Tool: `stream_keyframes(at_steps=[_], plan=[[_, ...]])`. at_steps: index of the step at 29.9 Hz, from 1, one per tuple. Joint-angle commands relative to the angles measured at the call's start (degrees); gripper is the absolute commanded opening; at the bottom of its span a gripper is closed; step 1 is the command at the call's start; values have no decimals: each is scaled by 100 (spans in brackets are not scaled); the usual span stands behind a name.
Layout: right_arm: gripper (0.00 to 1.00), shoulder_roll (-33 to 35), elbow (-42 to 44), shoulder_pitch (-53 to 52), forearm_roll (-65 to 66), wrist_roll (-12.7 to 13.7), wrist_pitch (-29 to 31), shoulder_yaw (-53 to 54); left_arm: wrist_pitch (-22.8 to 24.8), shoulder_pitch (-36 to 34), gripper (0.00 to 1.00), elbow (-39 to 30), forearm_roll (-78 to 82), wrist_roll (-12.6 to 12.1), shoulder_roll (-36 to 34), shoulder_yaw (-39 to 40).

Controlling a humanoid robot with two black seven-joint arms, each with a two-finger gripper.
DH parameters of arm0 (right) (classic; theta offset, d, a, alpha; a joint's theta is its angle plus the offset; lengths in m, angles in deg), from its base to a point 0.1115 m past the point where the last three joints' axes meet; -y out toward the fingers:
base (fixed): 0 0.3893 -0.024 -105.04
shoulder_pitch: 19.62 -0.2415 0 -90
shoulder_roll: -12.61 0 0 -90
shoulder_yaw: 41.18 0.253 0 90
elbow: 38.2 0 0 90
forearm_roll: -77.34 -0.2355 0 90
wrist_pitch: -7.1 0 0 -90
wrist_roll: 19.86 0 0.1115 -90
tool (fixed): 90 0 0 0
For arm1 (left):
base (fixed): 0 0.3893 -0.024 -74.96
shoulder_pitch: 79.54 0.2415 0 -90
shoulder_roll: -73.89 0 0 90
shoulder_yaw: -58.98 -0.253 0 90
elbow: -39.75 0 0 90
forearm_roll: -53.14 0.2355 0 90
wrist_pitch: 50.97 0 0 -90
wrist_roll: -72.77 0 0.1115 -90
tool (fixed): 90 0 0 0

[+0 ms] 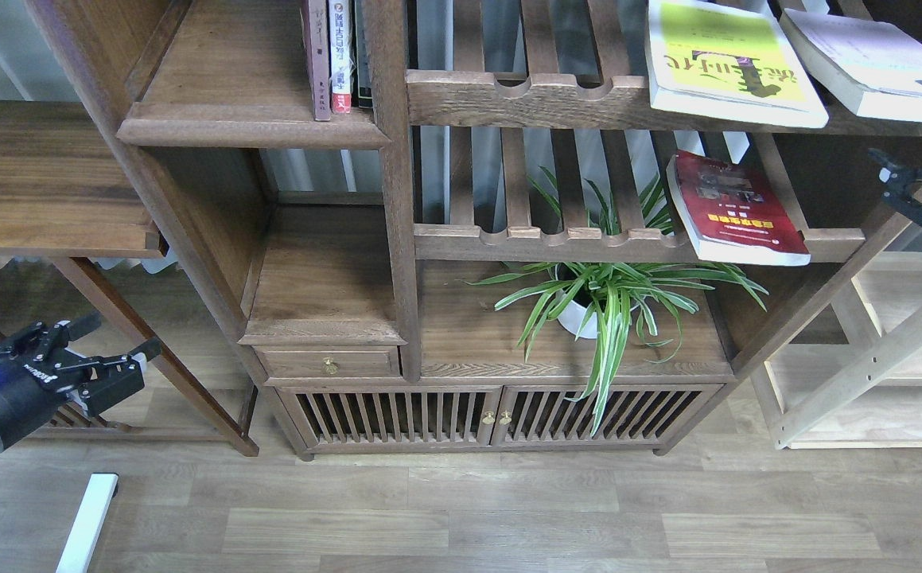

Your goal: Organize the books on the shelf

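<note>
Our right hand [918, 191], open and empty, sits just right of the red book [735, 208] lying flat on the slatted rack, long axis running away from us; left hand [103, 350], also open, well apart.

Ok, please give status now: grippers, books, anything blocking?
Left gripper open, empty, low. Right gripper open near pale book. Yellow-green book, red book on slatted racks. Shelf unobstructed.

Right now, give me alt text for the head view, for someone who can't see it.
Three paperbacks lie flat on slatted racks of a dark wooden bookcase: a yellow-green book and a pale book on the upper rack, a red book below. A spider plant sits underneath; both grippers, left and right, hang empty with fingers apart.
</note>
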Motion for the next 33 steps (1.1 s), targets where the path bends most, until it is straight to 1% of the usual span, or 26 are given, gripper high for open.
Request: stream_keyframes(at_steps=[1, 6, 11, 12, 14, 18, 21, 22, 24, 27, 31, 33], plan=[[73, -87, 141, -281, 17, 0, 0, -235, -53, 2, 100, 14, 0, 9, 1, 0], [59, -79, 176, -492, 114, 0, 0, -411, -71, 2, 100, 23, 0, 9, 1, 0], [39, 0, 247, -501, 333, 0, 0, -420, -71, 2, 100, 32, 0, 9, 1, 0], [34, 18, 247, -501, 369, 0, 0, -428, -71, 2, 100, 41, 0, 9, 10, 0], [29, 44, 247, -501, 386, 0, 0, -498, -71, 2, 100, 49, 0, 9, 10, 0], [26, 114, 220, -510, 360, 0, 87, -516, -80, 2, 100, 58, 0, 9, 10, 0], [22, 185, 176, -519, 316, 0, 474, -481, -80, 11, 100, 58, 0, 9, 10, 0], [20, 202, 168, -519, 299, 0, 570, -481, -80, 11, 100, 58, 0, 9, 19, 0], [8, 203, 168, -528, 272, 0, 606, -481, -80, 11, 100, 58, 0, 9, 10, 0], [0, 211, 168, -519, 272, 0, 606, -490, -141, 11, 100, 67, 0, 9, 27, 0], [0, 290, 124, -519, 141, 0, 624, -473, -185, 11, 100, 67, 0, 9, 54, -9], [0, 404, 36, -519, -270, 0, 633, -438, -194, 20, 100, 67, 0, 9, 54, -9]])
